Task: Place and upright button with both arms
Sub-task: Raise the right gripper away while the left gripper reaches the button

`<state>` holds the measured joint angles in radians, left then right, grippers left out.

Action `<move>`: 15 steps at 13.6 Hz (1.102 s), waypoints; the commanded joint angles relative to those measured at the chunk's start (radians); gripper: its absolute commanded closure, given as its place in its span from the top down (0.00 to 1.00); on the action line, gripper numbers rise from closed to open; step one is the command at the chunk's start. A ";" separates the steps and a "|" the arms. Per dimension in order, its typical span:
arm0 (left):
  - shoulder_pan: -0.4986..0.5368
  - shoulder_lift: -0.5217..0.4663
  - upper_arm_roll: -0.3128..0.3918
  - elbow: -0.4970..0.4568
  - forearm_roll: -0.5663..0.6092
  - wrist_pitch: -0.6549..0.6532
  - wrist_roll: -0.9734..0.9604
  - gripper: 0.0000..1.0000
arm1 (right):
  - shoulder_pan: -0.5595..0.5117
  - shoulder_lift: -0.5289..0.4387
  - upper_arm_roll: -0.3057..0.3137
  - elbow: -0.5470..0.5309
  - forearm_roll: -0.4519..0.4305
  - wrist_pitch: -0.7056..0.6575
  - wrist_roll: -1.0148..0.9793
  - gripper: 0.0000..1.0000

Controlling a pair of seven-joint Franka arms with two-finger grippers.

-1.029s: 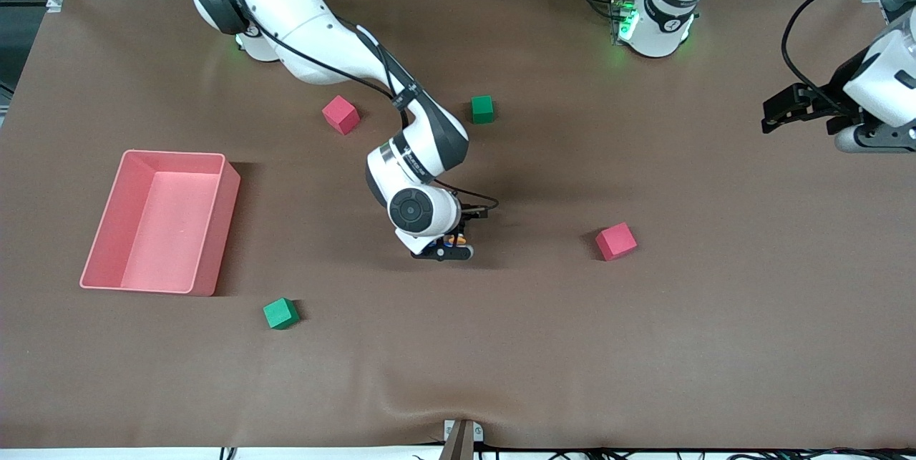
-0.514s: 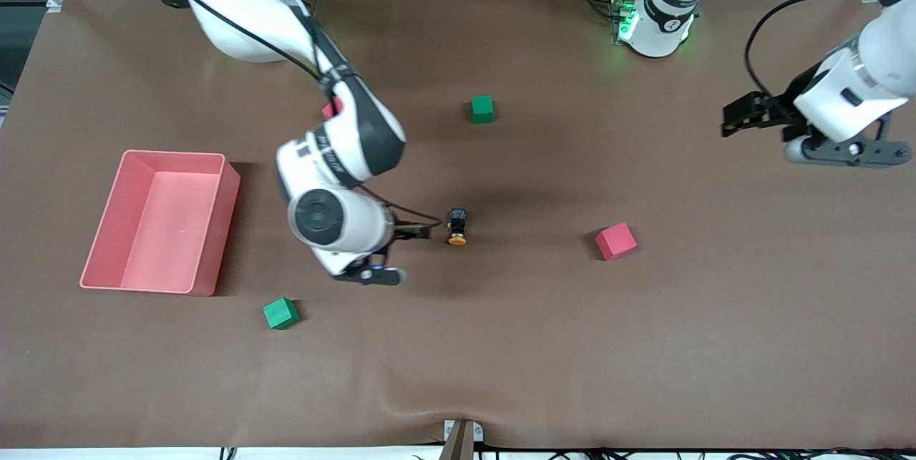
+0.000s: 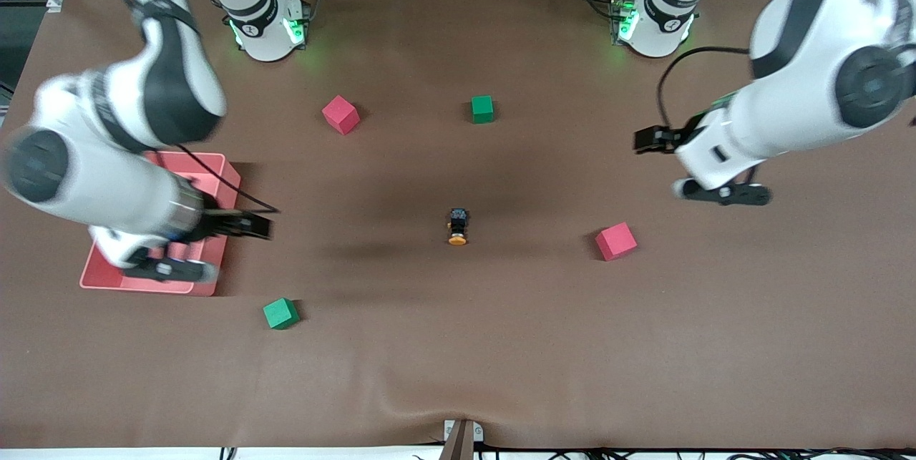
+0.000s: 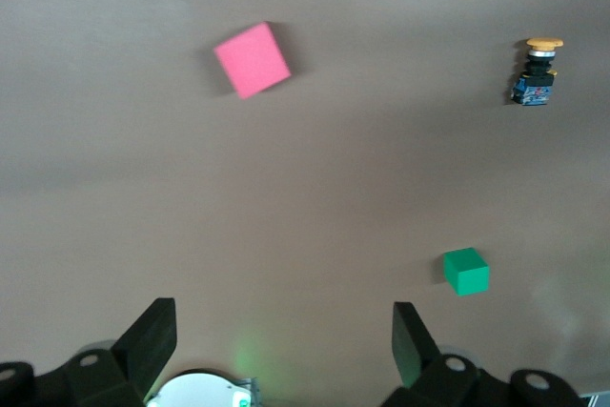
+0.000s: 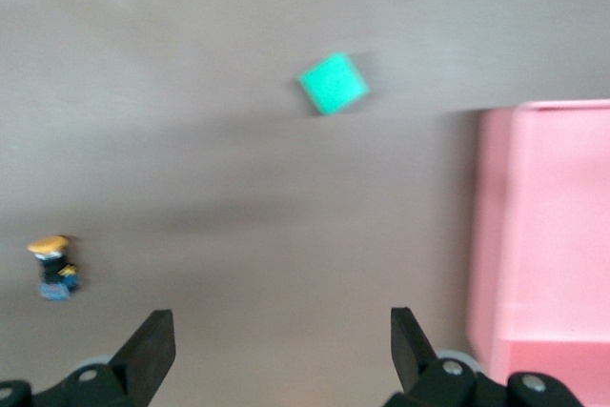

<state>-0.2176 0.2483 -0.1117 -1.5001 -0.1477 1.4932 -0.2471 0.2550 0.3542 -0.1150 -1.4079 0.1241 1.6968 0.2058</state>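
The button [image 3: 457,227] lies on its side in the middle of the table, its orange cap toward the front camera and nothing touching it. It also shows in both wrist views, as the button [image 4: 537,73] and the button [image 5: 54,269]. My right gripper [image 3: 168,270] hangs open and empty over the front corner of the pink bin [image 3: 154,181], and the right gripper [image 5: 281,355] has only table between its fingers. My left gripper [image 3: 723,194] is up over the table toward the left arm's end, open and empty; between its fingers the left gripper [image 4: 281,345] shows bare table.
A red cube [image 3: 616,241] lies under and near my left gripper. A second red cube [image 3: 340,114] and a green cube [image 3: 482,109] lie nearer the bases. Another green cube [image 3: 280,313] sits nearer the front camera, beside the bin.
My right arm has swung away from the button, left lying on the table, to over the pink bin. My left arm has come in from the table's end toward the middle.
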 commanded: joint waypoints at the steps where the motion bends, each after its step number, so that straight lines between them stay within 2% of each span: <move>1: -0.092 0.127 0.001 0.133 0.019 -0.017 -0.143 1.00 | -0.110 -0.200 0.028 -0.189 -0.029 0.015 -0.104 1.00; 4: -0.208 0.224 0.012 0.184 0.019 -0.002 -0.225 1.00 | -0.203 -0.283 0.028 -0.191 -0.035 -0.063 -0.221 1.00; 7: -0.243 0.288 0.006 0.219 0.017 0.062 -0.293 1.00 | -0.278 -0.348 0.029 -0.186 -0.037 -0.147 -0.290 1.00; 9: -0.276 0.344 0.012 0.219 0.017 0.140 -0.325 1.00 | -0.296 -0.351 0.044 -0.154 -0.037 -0.182 -0.295 1.00; 12: -0.328 0.428 0.012 0.259 0.017 0.234 -0.380 1.00 | -0.355 -0.350 0.126 -0.137 -0.069 -0.213 -0.273 1.00; 15: -0.371 0.480 0.010 0.262 0.016 0.318 -0.393 1.00 | -0.344 -0.366 0.120 -0.147 -0.096 -0.253 -0.184 1.00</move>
<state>-0.5637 0.6886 -0.1089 -1.2834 -0.1463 1.7882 -0.6152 -0.0681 0.0112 -0.0165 -1.5494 0.0611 1.4643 -0.0246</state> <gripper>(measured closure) 0.000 0.000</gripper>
